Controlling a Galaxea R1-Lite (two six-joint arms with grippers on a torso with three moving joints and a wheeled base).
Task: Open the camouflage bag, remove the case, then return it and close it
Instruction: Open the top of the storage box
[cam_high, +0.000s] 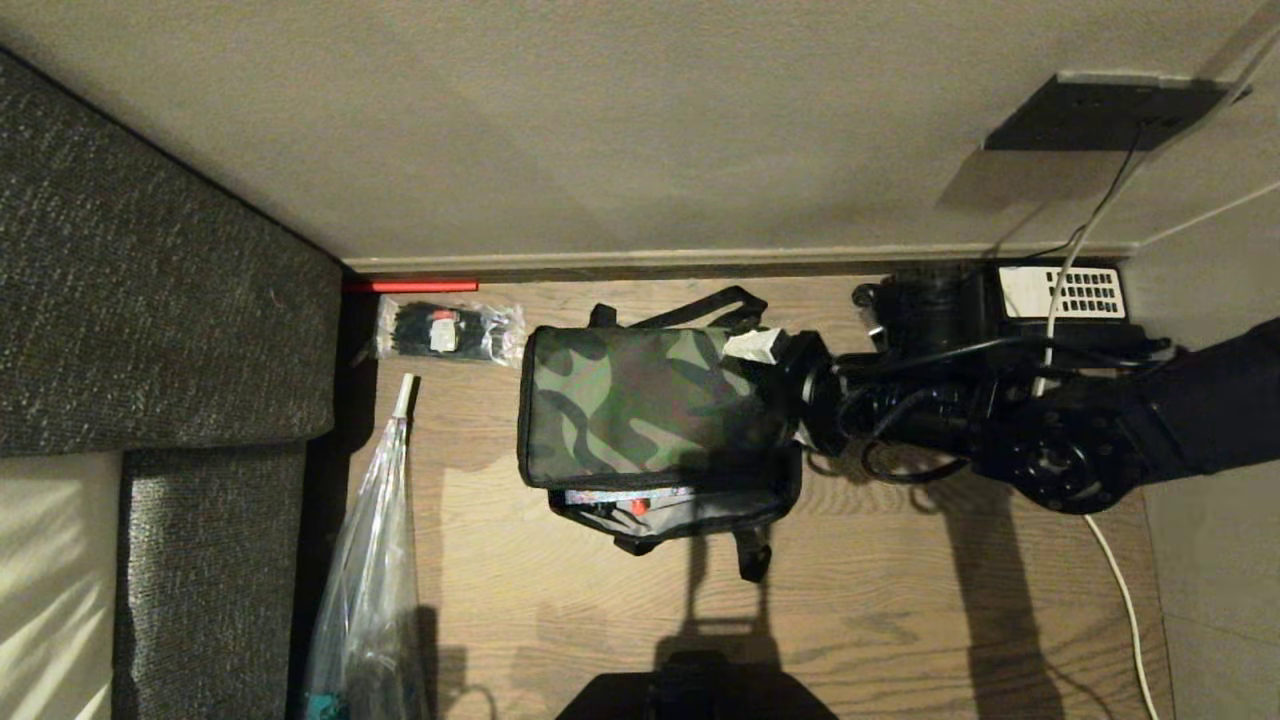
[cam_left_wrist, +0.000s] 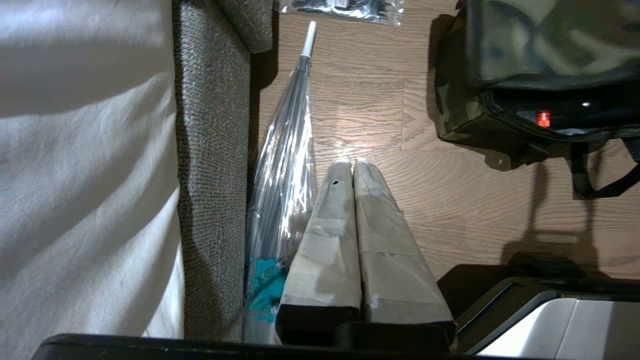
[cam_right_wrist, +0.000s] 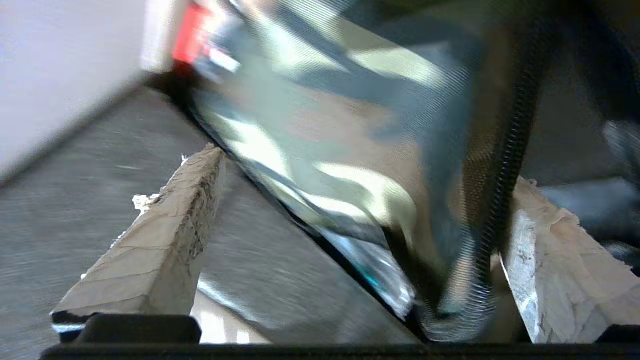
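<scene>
The camouflage bag lies on the wood floor, its lid ajar along the near side. In that gap shows the case, a black edge with a shiny strip and a small red spot; it also shows as the dark case in the left wrist view. My right gripper is at the bag's right end, open. Its taped fingers stand wide apart on either side of the bag's corner and zipper, gripping nothing. My left gripper hangs parked above the floor to the bag's left, shut and empty.
A clear packet of black ties lies left of the bag by the wall. A wrapped umbrella rests along the grey sofa. A black desk phone with a white cable sits behind my right arm.
</scene>
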